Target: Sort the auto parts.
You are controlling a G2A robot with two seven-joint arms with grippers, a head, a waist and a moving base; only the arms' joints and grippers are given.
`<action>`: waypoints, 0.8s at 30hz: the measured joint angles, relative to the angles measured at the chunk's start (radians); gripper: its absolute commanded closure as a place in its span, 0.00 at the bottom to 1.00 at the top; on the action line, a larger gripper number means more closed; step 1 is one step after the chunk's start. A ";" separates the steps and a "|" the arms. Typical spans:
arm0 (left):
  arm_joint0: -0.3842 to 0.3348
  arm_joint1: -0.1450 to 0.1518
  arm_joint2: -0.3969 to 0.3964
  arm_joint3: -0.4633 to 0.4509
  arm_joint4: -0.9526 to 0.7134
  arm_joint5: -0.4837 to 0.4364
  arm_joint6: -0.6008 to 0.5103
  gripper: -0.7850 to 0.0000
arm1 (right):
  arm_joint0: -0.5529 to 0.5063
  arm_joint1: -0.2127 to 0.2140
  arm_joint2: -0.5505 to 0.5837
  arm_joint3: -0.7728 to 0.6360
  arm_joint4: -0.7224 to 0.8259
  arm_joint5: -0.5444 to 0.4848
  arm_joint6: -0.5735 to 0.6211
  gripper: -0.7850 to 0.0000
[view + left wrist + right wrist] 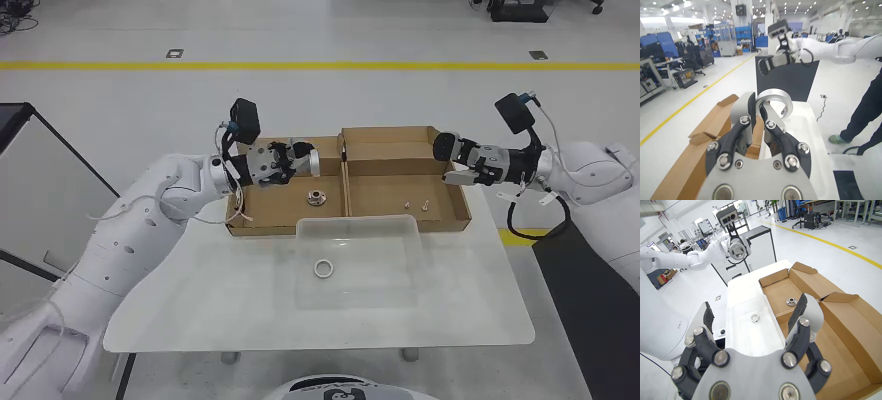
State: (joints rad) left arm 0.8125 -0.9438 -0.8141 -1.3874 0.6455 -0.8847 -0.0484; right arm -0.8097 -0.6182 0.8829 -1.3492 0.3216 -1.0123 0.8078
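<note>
My left gripper [298,160] hangs above the back of the left cardboard box [262,212], shut on the wall of a large silver ring collar [774,103]; one finger is inside the ring, the other outside. The right wrist view shows the held collar [737,251] from afar. A flanged metal hub [317,196] lies in the left box. A smaller silver ring [323,268] sits in the clear tray [400,290]. Two small screws [416,205] lie in the right box [455,215]. My right gripper [447,163] is open with nothing in it, above that box's back right.
The two cardboard boxes stand side by side at the table's back, and the clear tray lies right in front of them. The right box's flaps [840,298] stand up beside my right gripper [755,306]. A dark cabinet [787,79] stands past the table's right end.
</note>
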 measured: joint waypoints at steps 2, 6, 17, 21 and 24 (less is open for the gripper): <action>-0.005 -0.006 0.016 0.030 0.016 -0.001 -0.029 1.00 | 0.000 0.000 0.000 0.000 0.000 0.000 0.000 0.00; -0.021 -0.024 0.050 0.094 0.045 0.018 -0.091 1.00 | 0.000 0.000 0.000 0.000 0.000 0.000 0.000 0.00; -0.127 -0.117 0.171 0.243 0.086 0.204 -0.187 1.00 | 0.000 0.000 0.000 0.000 0.000 0.000 0.000 0.00; -0.174 -0.153 0.213 0.311 0.115 0.247 -0.237 1.00 | 0.000 0.000 0.000 0.000 0.000 0.000 0.000 0.00; -0.203 -0.176 0.239 0.355 0.141 0.275 -0.289 1.00 | 0.000 0.000 0.000 0.000 0.000 0.000 0.000 0.00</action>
State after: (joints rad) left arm 0.6091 -1.1202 -0.5751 -1.0319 0.7867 -0.6097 -0.3371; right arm -0.8097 -0.6182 0.8829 -1.3492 0.3216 -1.0123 0.8078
